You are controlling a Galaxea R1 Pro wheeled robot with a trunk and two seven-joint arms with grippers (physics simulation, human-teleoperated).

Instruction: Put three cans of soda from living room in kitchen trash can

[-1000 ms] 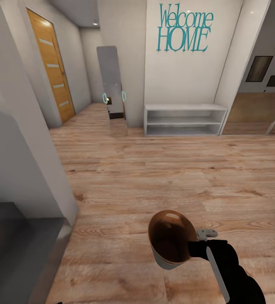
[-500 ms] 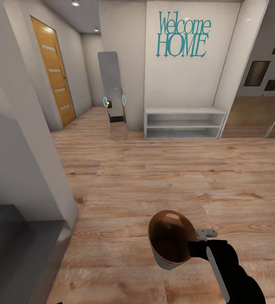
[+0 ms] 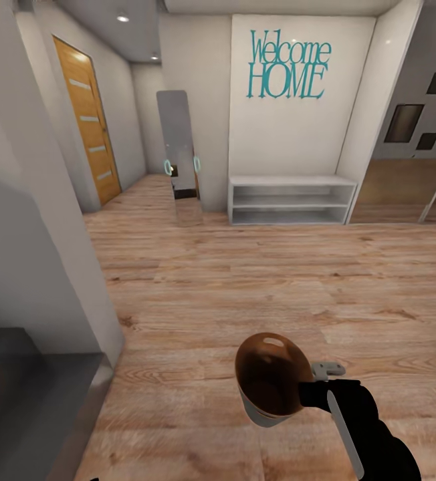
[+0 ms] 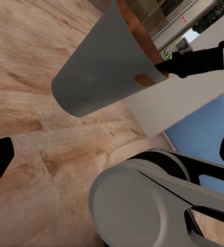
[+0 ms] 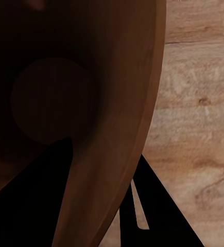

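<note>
**Hallway with the bin carried out front**

Pale wood floor (image 3: pixel 245 280) runs to a white wall with teal "Welcome HOME" lettering (image 3: pixel 288 63), a low white shelf unit (image 3: pixel 291 199) beneath it, a tall mirror (image 3: pixel 178 150) and an orange door (image 3: pixel 87 143) further left. Grey wall cuts off the near left side.

Held low ahead of the robot, off the floor, is the tash can (image 3: pixel 271 384): pale grey outside, brown inside, an oval slot near its far rim. Its bottom looks dark and bare. The right claw (image 3: pixel 309 387) is clenched on the near rim, one finger inside, one outside. The left claw (image 4: pixel 112 154), whose black tips sit at the wrist picture's edges, is open and empty.
</note>
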